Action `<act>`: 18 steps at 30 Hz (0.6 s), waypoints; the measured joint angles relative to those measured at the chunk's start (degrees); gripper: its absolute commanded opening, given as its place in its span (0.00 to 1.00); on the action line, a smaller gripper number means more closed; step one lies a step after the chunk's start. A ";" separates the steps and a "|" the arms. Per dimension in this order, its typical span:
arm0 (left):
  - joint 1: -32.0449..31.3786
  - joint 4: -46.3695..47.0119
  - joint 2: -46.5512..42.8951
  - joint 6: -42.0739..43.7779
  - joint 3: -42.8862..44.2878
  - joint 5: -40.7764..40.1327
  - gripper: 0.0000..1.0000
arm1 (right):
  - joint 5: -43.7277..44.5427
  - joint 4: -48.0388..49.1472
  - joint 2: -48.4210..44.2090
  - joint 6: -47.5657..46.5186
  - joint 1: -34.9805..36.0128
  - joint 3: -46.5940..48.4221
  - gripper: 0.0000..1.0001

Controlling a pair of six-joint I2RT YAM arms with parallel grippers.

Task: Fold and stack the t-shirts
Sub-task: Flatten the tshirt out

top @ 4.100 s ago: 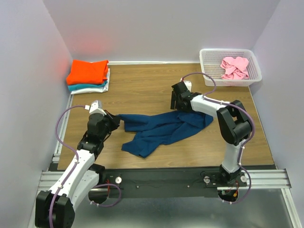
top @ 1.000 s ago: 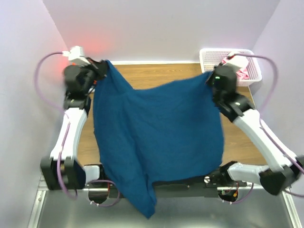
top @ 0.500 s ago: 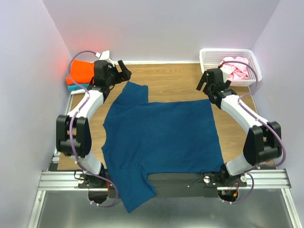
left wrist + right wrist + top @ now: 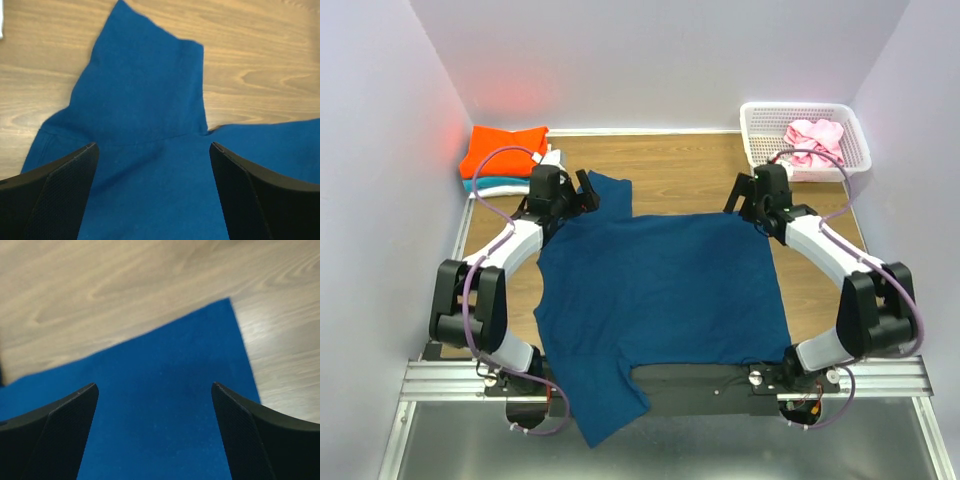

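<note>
Blue shirt (image 4: 660, 290) lies flat, sleeve at 11 o'clock. Left gripper (image 4: 585, 189), right gripper (image 4: 738, 197): jaws apart, empty. Next, likely: pinch edges, fold.

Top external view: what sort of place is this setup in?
Probably a lab robot cell: plain partition walls box in a wooden table, with an aluminium rail along its near edge.

The blue shirt (image 4: 145, 90) is cut off between the fingers (image 4: 55, 195) of the left pincer (image 4: 152, 147). Left of it, the orange shirt (image 4: 505, 150) hides most of the teal shirt (image 4: 485, 185).
</note>
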 measured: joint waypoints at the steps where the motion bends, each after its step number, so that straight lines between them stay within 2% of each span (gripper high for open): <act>1: 0.00 0.02 0.70 0.00 0.04 0.04 0.98 | -0.57 -0.02 1.11 0.07 0.00 0.00 1.00; 10: -0.15 -0.85 13.25 0.04 4.42 0.15 0.98 | -2.40 -0.07 14.75 -1.22 0.00 2.51 1.00; 18: -0.15 -5.16 22.73 0.28 13.46 -0.44 0.98 | -2.40 -0.04 22.05 -2.97 0.00 7.48 1.00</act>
